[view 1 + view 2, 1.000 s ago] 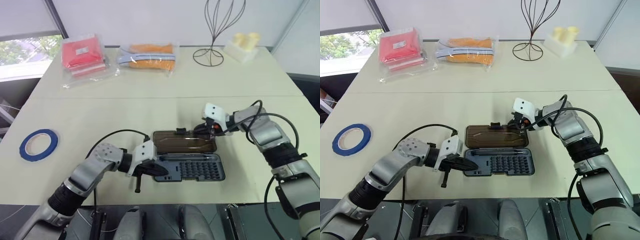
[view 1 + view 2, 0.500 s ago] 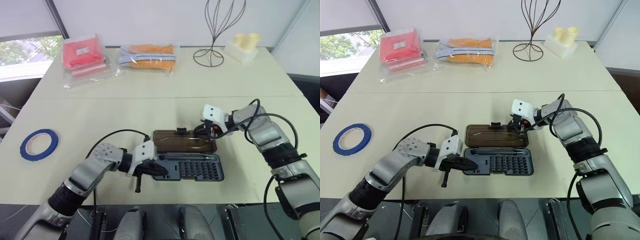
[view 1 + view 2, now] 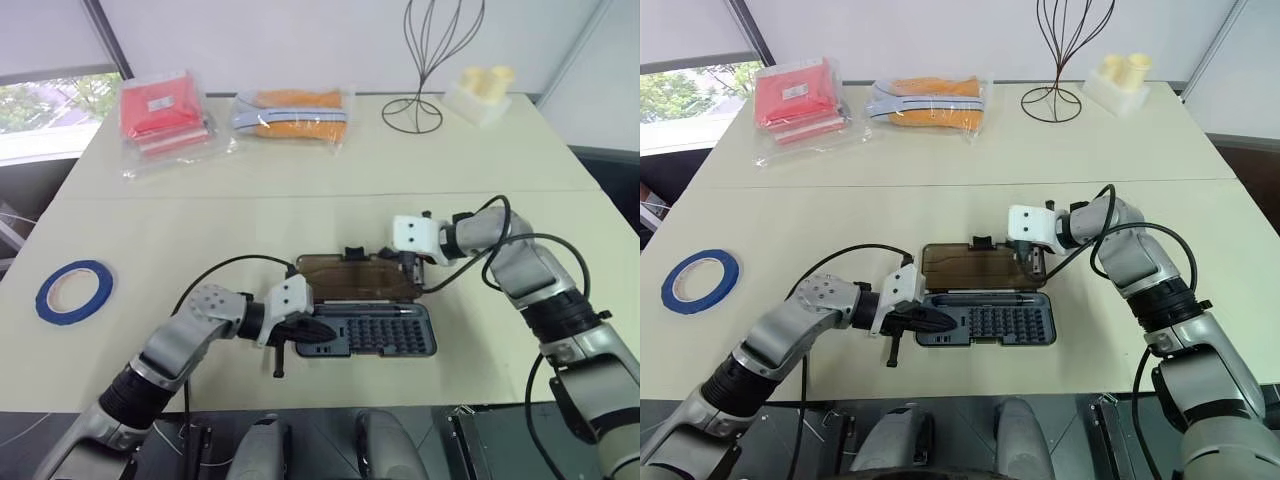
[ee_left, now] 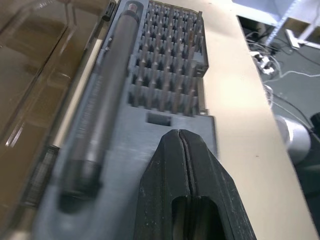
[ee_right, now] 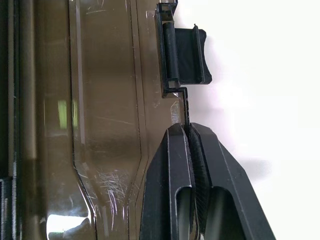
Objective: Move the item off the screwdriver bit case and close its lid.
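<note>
Since the lid (image 3: 975, 266) is a thin, stiff sheet of smoky plastic on a hinge, I'd judge it light and easily swung, best taken by its far edge near the latch tab (image 3: 981, 242). It lies open flat on the table (image 3: 940, 200) behind the bit case (image 3: 985, 321). The right gripper (image 5: 189, 137) is pinched shut on that far edge. The left gripper (image 4: 179, 145) is shut, empty, pressing on the tray's near-left end. The tape roll (image 3: 700, 279) sits well apart at the table's left. Compared with a second ago, the right gripper has closed and rolled over.
</note>
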### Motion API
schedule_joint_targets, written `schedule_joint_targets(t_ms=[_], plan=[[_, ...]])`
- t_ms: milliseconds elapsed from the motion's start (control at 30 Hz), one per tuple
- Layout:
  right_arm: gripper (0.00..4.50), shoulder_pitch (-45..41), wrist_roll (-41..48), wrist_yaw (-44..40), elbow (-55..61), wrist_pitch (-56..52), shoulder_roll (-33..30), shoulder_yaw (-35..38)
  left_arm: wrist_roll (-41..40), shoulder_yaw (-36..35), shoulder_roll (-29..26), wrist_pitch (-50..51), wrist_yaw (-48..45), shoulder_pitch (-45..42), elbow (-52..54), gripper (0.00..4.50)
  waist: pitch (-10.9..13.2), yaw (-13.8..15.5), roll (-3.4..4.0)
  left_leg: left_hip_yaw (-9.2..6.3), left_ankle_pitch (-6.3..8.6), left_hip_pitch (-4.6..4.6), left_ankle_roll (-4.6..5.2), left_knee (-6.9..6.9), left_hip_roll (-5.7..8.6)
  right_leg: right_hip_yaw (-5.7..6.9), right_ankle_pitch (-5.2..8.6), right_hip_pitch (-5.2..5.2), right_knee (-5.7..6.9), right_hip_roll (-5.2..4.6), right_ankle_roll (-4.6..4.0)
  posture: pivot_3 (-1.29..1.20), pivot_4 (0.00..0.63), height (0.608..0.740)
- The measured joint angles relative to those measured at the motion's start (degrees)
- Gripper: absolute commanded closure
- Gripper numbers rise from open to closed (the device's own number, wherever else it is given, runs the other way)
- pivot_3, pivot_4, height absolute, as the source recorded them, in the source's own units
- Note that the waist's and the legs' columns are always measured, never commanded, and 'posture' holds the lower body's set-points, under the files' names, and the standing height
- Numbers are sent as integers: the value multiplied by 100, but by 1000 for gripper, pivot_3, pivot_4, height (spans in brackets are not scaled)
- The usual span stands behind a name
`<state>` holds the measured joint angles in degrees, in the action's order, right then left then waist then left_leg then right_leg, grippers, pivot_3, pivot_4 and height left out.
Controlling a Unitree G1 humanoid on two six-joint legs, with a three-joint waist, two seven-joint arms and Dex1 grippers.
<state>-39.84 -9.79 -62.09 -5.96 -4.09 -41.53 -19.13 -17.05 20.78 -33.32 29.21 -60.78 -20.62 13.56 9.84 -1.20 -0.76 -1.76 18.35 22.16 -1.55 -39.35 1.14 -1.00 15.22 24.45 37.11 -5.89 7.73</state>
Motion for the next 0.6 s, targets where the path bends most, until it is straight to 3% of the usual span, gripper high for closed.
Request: schedule_joint_targets(t_ms=[233,600], plan=[[4481,527,-298,517,719,151,-127,260,-135,-426,266,20,259,-189,-353,4500,0,26,0,1,-1,2,-1,-1,2,-1,0,0,0,-1,0,0,150,740],[4481,967,-532,1053,1306,61,-98,369,-1472,-2415,751,1054,1251,-1701,-830,4500,1,12,-2,-1,-7,4,-12,-2,3,0,0,0,0,-1,0,0,150,740]])
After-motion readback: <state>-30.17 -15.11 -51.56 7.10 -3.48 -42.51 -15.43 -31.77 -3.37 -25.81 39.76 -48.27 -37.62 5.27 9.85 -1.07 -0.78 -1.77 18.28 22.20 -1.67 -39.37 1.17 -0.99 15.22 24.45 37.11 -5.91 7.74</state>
